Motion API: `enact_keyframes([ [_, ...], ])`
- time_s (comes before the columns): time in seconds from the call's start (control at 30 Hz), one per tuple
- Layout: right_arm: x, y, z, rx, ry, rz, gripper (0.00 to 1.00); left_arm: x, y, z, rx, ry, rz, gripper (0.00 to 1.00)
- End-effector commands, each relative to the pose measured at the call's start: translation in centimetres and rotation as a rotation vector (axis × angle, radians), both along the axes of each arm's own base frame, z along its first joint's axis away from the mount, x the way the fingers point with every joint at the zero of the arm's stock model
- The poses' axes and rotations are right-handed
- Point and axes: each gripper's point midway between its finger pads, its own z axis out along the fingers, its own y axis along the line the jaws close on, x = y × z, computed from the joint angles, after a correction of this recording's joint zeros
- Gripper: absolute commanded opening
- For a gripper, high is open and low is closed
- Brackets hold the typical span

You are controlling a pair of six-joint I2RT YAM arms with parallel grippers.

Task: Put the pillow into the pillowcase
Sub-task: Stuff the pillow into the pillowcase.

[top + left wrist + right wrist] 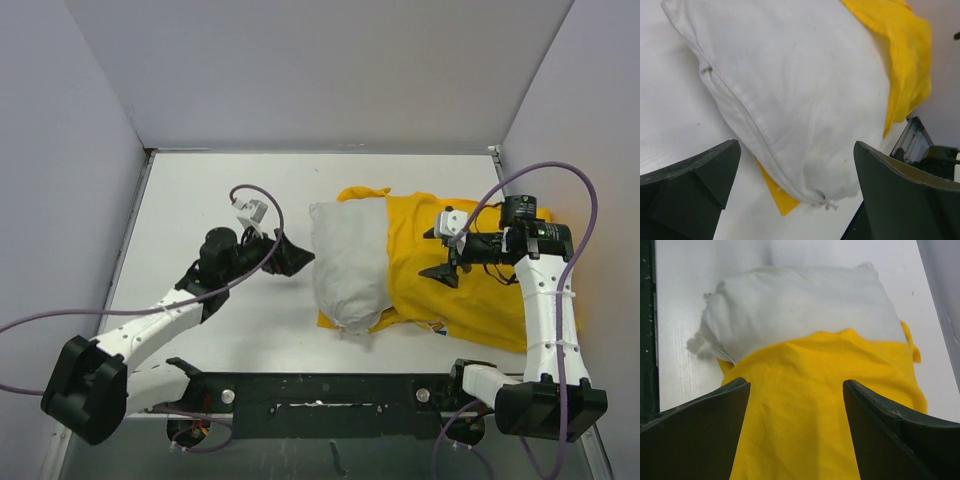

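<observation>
The white pillow (350,262) lies mid-table with its right part tucked under the yellow pillowcase (470,285); its left part sticks out. My left gripper (297,256) sits just left of the pillow, open, nothing between its fingers. In the left wrist view the pillow (790,85) fills the frame ahead of the left gripper (796,150), with the pillowcase (907,55) behind and a yellow corner beneath. My right gripper (447,252) hovers over the pillowcase, open. In the right wrist view the right gripper (796,387) spans the pillowcase (805,410), and the pillow (800,305) lies beyond.
Grey walls enclose the white table (200,200) on the left, back and right. A black rail (320,395) with the arm bases runs along the near edge. Purple cables (570,180) loop off both arms. A metal frame corner (914,136) shows past the pillow.
</observation>
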Motion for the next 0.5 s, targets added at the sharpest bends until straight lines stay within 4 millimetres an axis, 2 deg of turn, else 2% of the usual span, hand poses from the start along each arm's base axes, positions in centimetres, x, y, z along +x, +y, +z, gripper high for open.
enact_keyframes([
  [0.0, 3.4, -5.1, -0.9, -0.165, 0.012, -0.252, 0.77, 2.5, -2.0, 3.2, -0.106, 0.088, -0.090, 0.98],
  [0.13, 5.5, -10.6, -3.6, -0.394, -0.014, -0.454, 0.78, 4.7, -4.3, 2.0, -0.120, 0.158, -0.148, 0.98],
  [0.23, 6.3, -12.9, -5.7, -0.507, 0.005, -0.506, 0.77, 6.4, -6.2, 1.4, -0.128, 0.177, -0.181, 0.98],
  [0.27, 6.5, -13.2, -6.4, -0.524, 0.018, -0.508, 0.75, 6.8, -6.8, 1.0, -0.131, 0.185, -0.191, 0.97],
  [0.33, 7.2, -13.4, -7.7, -0.540, 0.038, -0.506, 0.64, 6.8, -8.2, -0.5, -0.131, 0.218, -0.238, 0.90],
  [0.4, 8.0, -12.5, -8.1, -0.540, 0.036, -0.476, 0.50, 6.0, -9.5, -1.3, -0.144, 0.236, -0.305, 0.77],
  [0.47, 8.8, -10.4, -8.2, -0.560, 0.024, -0.427, 0.30, 4.8, -10.5, -2.2, -0.160, 0.261, -0.380, 0.56],
])
